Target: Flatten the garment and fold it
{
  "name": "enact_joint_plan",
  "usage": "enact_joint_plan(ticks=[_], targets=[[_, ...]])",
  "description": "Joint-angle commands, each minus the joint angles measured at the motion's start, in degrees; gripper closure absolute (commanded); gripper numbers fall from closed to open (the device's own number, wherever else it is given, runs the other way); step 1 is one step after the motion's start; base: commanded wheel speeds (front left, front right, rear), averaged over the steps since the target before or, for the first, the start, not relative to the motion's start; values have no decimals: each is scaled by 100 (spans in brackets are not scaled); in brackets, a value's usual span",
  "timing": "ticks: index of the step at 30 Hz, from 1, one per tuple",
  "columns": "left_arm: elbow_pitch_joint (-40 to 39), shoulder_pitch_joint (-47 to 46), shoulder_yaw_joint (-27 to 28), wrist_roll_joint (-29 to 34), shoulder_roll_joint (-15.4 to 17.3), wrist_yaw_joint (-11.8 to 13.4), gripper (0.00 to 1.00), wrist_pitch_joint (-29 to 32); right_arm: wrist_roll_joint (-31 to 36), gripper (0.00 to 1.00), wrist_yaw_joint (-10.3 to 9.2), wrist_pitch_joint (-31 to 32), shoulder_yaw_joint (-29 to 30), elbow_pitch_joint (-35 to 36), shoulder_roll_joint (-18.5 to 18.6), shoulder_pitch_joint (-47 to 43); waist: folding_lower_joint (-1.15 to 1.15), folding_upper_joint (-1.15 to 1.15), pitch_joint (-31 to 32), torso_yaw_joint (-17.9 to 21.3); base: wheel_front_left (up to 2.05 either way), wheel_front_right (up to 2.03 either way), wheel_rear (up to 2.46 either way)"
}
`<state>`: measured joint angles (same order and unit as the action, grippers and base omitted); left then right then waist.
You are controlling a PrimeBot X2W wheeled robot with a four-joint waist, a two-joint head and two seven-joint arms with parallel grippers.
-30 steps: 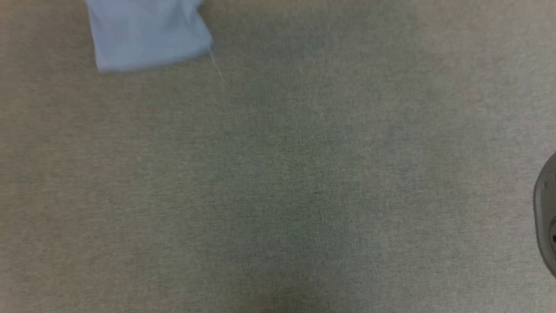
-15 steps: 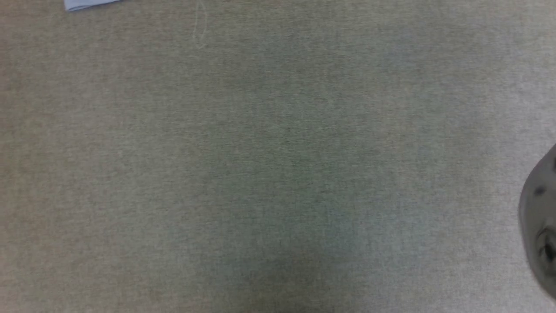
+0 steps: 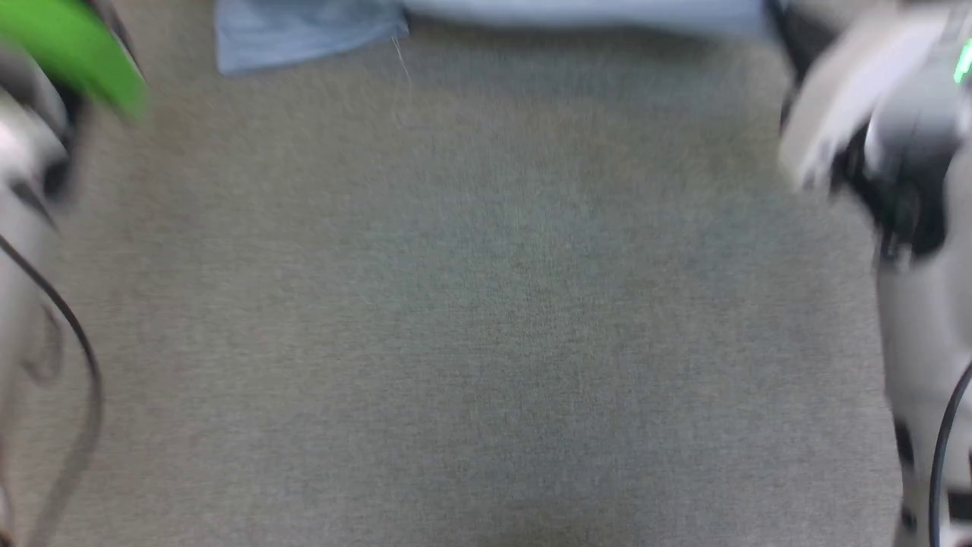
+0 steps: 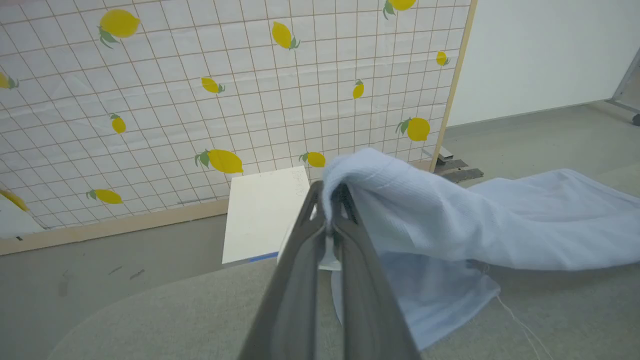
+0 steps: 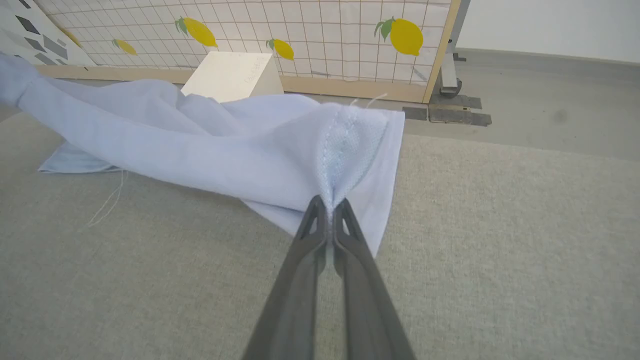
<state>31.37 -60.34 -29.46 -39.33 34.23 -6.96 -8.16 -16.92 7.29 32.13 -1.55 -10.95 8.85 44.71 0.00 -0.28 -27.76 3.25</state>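
Observation:
The garment (image 3: 486, 15) is a light blue cloth, stretched as a blurred band along the top of the head view, with one loose end (image 3: 304, 38) lying on the grey surface. In the left wrist view my left gripper (image 4: 330, 195) is shut on a bunched edge of the garment (image 4: 450, 220), which it holds lifted, and the rest trails off to the right. In the right wrist view my right gripper (image 5: 330, 206) is shut on a stitched edge of the garment (image 5: 200, 150), which sags away to the left. Collar and buttons are hidden.
The grey fabric work surface (image 3: 486, 304) lies below the cloth. My left arm (image 3: 30, 190) and right arm (image 3: 911, 190) flank it, both blurred. Beyond the surface stand a lemon-patterned grid screen (image 4: 200, 90) in a wooden frame, a white box (image 5: 230, 75) and grey floor (image 5: 550, 90).
The head camera has shifted. Earlier only a corner of the cloth showed at the top left; now the stretched cloth spans the top and both arms show at the sides.

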Motion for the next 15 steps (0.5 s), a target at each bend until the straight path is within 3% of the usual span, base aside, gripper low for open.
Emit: enact_joint_plan(ticks=[1,10,15], targets=[[-17,422,-13,-148,-65,72,100,-89,-102,100,20,-91,-41,-28,84,-298,0,28,783,-150,0,0,0],[-563,3303,-220,-901,-400,609,100,-6,-700,100,20,-434,-159,-21,502,-2357,0,28,1821,-211,0,0,0],[-1117,4571,-253,-1360,-360,1006,100,362,-842,100,20,-490,-24,113,702,-3250,0,28,2115,-223,0,0,0]])
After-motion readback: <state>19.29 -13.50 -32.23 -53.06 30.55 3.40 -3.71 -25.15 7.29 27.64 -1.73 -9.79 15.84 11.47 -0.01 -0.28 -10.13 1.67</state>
